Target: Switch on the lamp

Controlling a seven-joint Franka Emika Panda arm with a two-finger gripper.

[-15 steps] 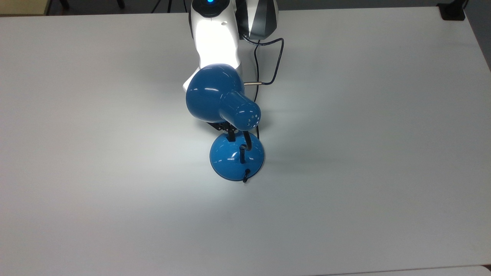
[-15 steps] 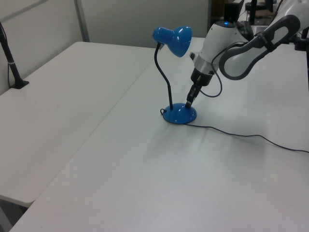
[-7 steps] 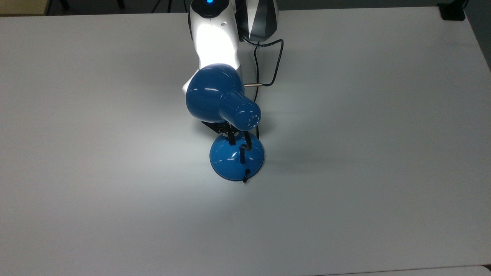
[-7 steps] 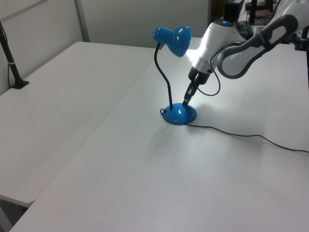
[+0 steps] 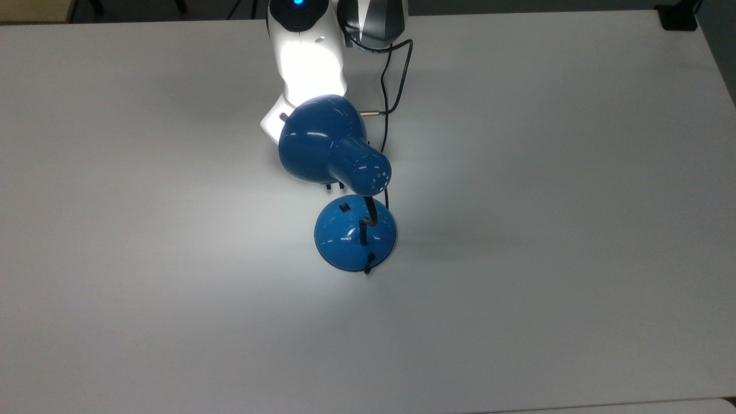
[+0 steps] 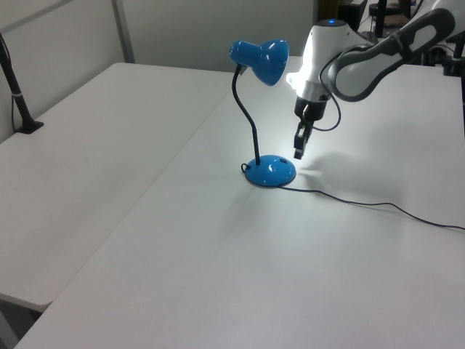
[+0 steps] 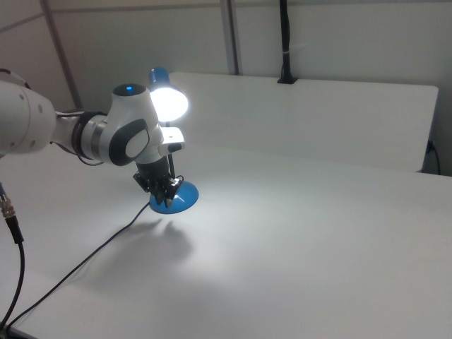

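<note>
From my station I see the lamp standing near the middle of the white table, its domed blue base flat on the surface and the black gooseneck rising to the bell-shaped shade. The bulb is lit — in the right view the mouth of the shade glows white and throws a bright patch on the tabletop. The small black switch sits uncovered on the far side of the base in the top view. The gripper hangs just to the left view's right of the base, above the table and clear of the lamp. Its fingers look drawn close together and hold nothing — though they are small here, so I say that with some caution. The black cord trails off toward the left view's right.
</note>
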